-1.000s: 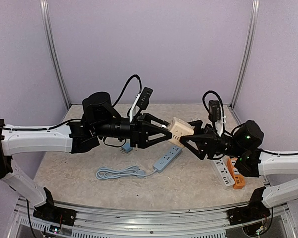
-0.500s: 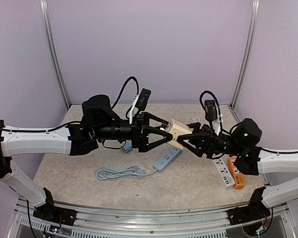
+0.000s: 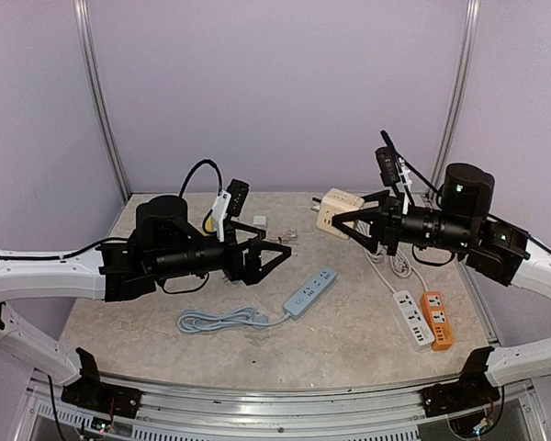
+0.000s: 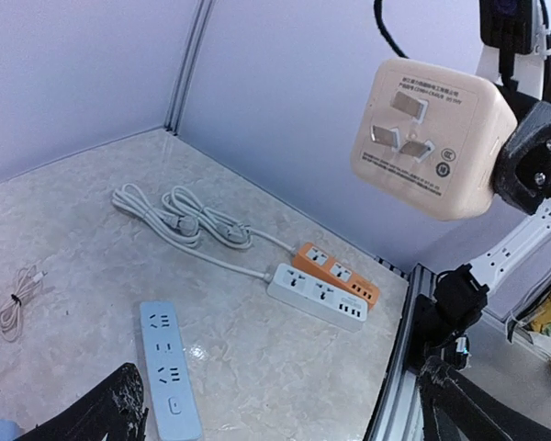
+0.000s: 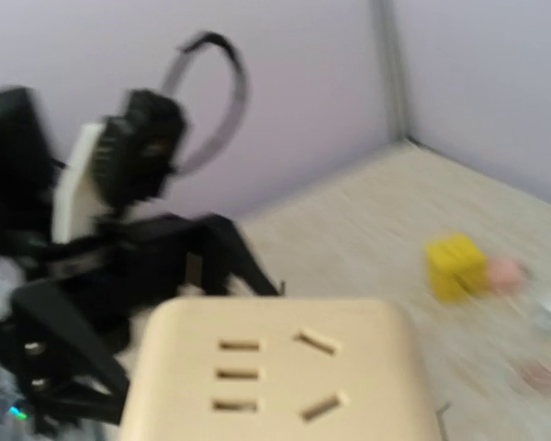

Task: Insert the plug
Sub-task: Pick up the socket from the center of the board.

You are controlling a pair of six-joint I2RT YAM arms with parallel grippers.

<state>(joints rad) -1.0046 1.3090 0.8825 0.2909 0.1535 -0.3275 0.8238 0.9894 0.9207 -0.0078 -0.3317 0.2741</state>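
One socket cube point(image 3: 336, 208) in R hand point(image 3: 345, 223); L hand point(image 3: 277, 262) spread

Blur, cropped edges, unreadable bits

The right wrist view is smeared in the background: the beige cube adapter point(image 5: 275, 367) runs off the bottom edge and hides that camera's own fingers, the left gripper point(image 5: 170, 299) is a dark blur, and a yellow block point(image 5: 456, 266) with a pinkish thing point(image 5: 505, 271) beside it cannot be identified. In the left wrist view its own fingers point(image 4: 96, 413) are cut by the bottom edge, a thin white cord point(image 4: 14, 294) is cut by the left edge, and the adapter's label print is too small to read. From above, the small items point(image 3: 259, 222) near the back wall are too small to tell.
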